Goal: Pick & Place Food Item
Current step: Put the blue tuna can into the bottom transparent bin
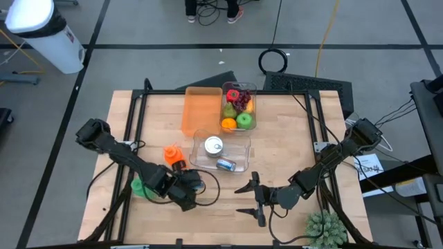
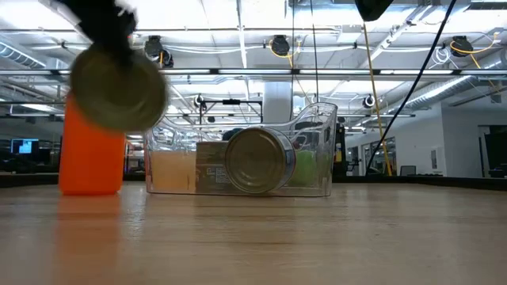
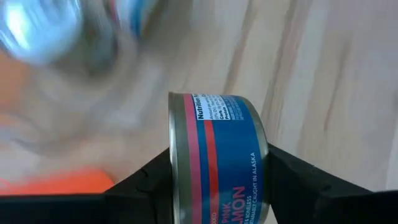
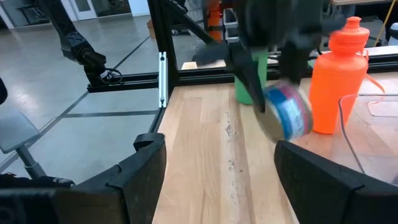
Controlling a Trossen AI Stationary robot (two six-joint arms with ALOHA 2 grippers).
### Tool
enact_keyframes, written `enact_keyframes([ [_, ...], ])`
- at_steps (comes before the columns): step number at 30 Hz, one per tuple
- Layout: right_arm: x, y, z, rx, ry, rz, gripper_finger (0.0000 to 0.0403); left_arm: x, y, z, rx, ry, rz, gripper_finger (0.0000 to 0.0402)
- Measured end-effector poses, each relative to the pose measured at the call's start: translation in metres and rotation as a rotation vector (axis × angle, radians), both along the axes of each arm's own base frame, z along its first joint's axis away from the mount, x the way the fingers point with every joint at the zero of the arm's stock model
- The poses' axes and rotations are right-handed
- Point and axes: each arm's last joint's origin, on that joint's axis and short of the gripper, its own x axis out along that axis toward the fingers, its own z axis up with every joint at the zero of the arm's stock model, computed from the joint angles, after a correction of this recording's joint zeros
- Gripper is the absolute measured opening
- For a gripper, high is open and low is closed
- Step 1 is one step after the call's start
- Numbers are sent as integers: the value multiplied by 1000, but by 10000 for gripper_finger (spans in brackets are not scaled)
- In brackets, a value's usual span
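Left wrist view shows the left gripper [image 3: 217, 186] pinching a blue-labelled can [image 3: 217, 158] between its two dark fingers [image 3: 149, 180], which press on the can's flat ends. In the low view that can [image 2: 119, 87] hangs clear above the wooden table [image 2: 317, 237], on the near side of the clear bin [image 2: 313, 150] and off toward the orange bottle [image 2: 91, 154]. From overhead, the left gripper [image 1: 188, 188] sits just in front of the bin [image 1: 242, 142], toward the bottle [image 1: 173, 155], with a green object [image 1: 137, 185] farther out on that same side; what it is I cannot tell. The right gripper [image 1: 250, 199] lies near the front of the bin on the other side, its fingers [image 1: 247, 187] spread wide and holding nothing. Inside the bin rest two more cans, one [image 1: 214, 145] showing its silvery top, one [image 1: 226, 164] blue and on its side. Behind the bin stands an orange container [image 1: 201, 111], and beside that a clear tub [image 1: 250, 121] of fruit [image 1: 239, 107]. A small plant [image 1: 325, 228] sits at the table's front corner, well apart from the bin.
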Motion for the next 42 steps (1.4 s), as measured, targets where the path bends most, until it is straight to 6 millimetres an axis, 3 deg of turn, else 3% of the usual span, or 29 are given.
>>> enact_keyframes([
  [5, 2, -3, 0, 10, 2, -12, 281, 24, 13, 39, 177, -171, -63, 198],
  [11, 2, -2, 1, 10, -12, -6, 281, 58, 58, 50, 266, -289, -67, 198],
  [18, -3, 3, 10, -45, -75, 31, 281, 93, 119, 34, 109, -332, -102, 198],
  [24, -4, 3, 12, -46, -77, 34, 281, 115, 151, 5, 13, -306, -81, 198],
  [34, -4, 3, 12, -46, -78, 34, 281, 137, 174, -51, -64, -211, -42, 201],
  [42, -4, 3, 12, -45, -78, 34, 281, 141, 177, -65, -66, -192, -18, 274],
])
